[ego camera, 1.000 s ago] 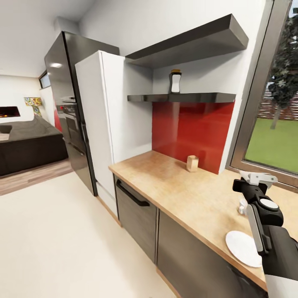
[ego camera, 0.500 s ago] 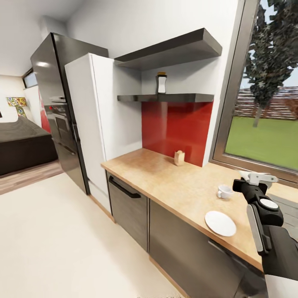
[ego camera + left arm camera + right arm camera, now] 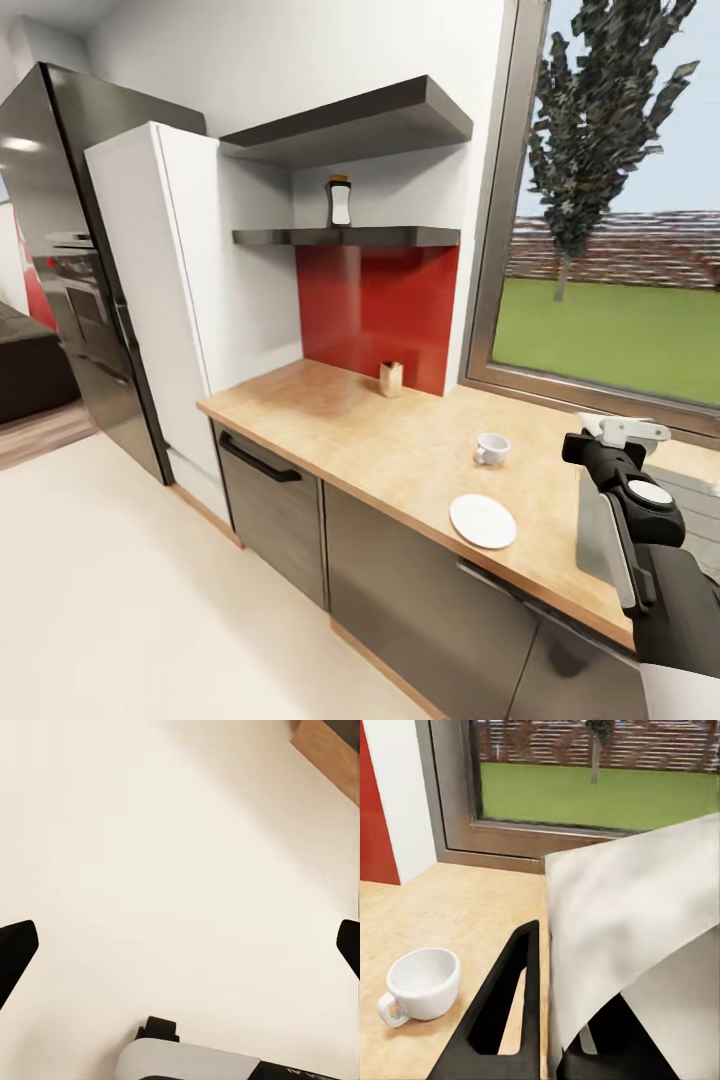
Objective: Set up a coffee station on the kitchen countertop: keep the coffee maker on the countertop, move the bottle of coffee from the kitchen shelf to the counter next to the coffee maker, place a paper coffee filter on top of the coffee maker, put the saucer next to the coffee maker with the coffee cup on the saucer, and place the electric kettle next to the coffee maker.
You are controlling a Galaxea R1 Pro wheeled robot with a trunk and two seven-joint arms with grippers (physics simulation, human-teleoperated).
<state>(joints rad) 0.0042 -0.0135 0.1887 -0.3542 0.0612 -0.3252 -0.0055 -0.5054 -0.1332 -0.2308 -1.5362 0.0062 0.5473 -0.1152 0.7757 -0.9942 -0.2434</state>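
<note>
Wood-toned counter (image 3: 400,455) is running along the wall beneath the window (image 3: 610,270), its front edge bare ahead of the saucer (image 3: 482,521). The coffee cup (image 3: 490,449) is sitting just behind the saucer, apart from it. The bottle of coffee (image 3: 340,201) is standing on the lower kitchen shelf (image 3: 345,237); no label is readable. A small tan carton (image 3: 391,379) is resting against the red backsplash (image 3: 375,310). The right gripper (image 3: 547,967) is pinching the paper coffee filter (image 3: 637,945) between its jaws. The left gripper (image 3: 180,945) is hanging with jaws wide over open pale floor (image 3: 172,855).
</note>
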